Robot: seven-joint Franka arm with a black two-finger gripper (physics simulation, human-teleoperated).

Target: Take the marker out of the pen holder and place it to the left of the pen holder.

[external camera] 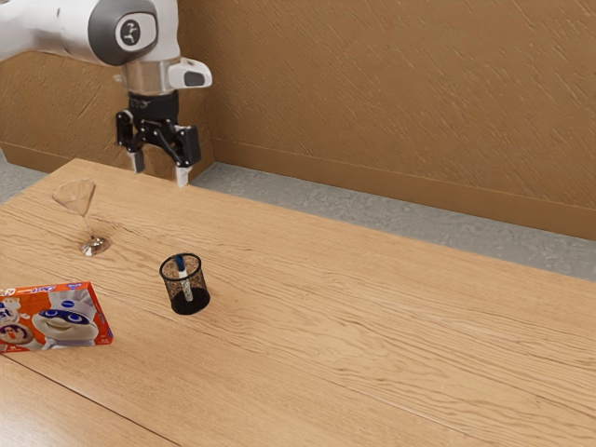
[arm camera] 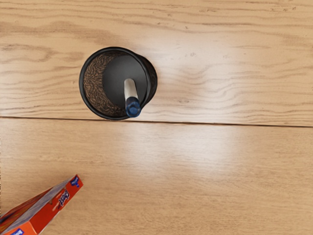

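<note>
Marker is standing tilted, blue end up, inside the black mesh pen holder, left of centre in the exterior view. My fingers are hanging apart at that view's upper left. On the table, a stemmed glass and red box are occupying the left side.

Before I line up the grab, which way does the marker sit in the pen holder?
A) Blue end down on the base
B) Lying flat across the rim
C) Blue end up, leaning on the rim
C: the marker's blue end is up at the pen holder's rim, its white body slanting down inside.
</note>
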